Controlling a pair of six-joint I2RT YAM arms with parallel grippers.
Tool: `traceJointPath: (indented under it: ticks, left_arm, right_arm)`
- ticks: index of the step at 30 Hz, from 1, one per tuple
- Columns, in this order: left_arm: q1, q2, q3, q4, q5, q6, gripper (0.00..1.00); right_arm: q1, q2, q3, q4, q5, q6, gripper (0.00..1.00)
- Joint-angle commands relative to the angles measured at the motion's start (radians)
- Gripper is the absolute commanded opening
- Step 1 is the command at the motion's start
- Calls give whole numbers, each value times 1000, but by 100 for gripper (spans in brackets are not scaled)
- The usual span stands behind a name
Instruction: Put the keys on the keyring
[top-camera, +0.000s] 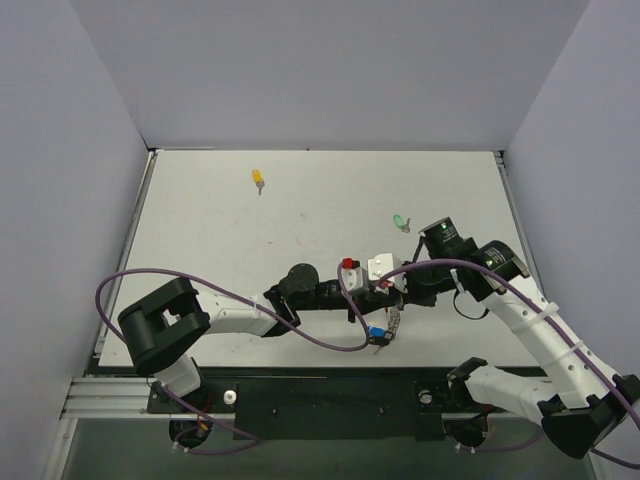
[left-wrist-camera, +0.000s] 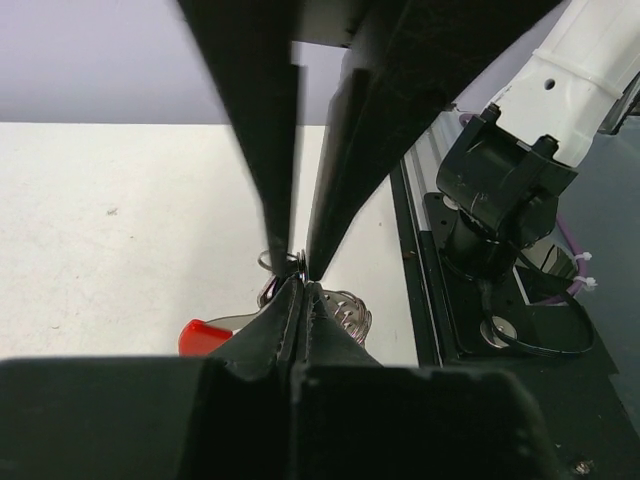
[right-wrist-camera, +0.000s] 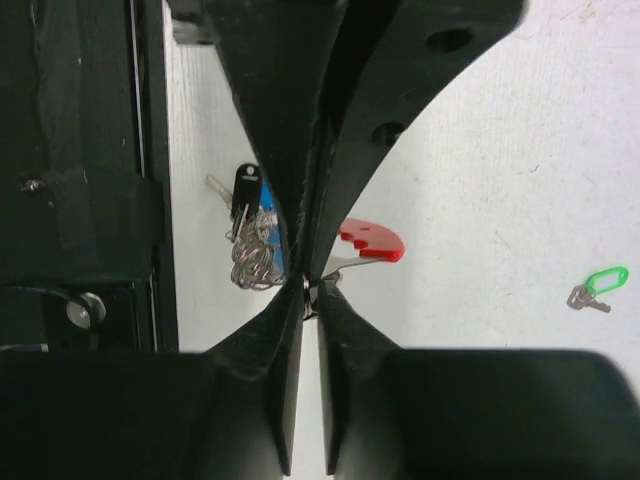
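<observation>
Top external alone shows the yellow key (top-camera: 258, 179); neither wrist view does.

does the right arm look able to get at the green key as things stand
Probably not yet: the right arm's fingers are shut on the keyring. The green key lies in the open on the table nearby, so once they let go the way looks free.

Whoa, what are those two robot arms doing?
Both arms are working on the keyring near the front edge of the table. The left claw and right claw are pinched shut on it, tip to tip. A black key lies bunched with it. The green key and yellow key lie farther back, untouched.
</observation>
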Motion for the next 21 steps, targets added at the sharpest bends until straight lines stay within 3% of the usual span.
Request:
traceJointPath:
  ticks: [1,3,5,10,14,16,21]
  left_arm:
    - [4,-42,-13,63,40,1,0]
    - [15,-62,-50,102,38,8,0]
    - [32,-87,-87,137,49,22,0]
    - [108,-108,-182,374,159,15,0]
    - [186,-76,-211,609,311,-128,0]
    - [207,-68,-202,620,385,-160,0]
    - [233,-125,-171,461,506,-135,0]
  right_arm:
    - [-39,-33,-11,96,-108,115,23]
    - [-91,-45,-16,119,-192,153,39]
    - [-145,-61,-25,126,-287,170,46]
    - [-226,-116,-98,125,-475,98,49]
    - [-229,-139,-163,125,-579,-23,50]
    - [-225,-137,-177,134,-616,-76,50]
    - [-171,-127,-201,209,-623,-103,51]
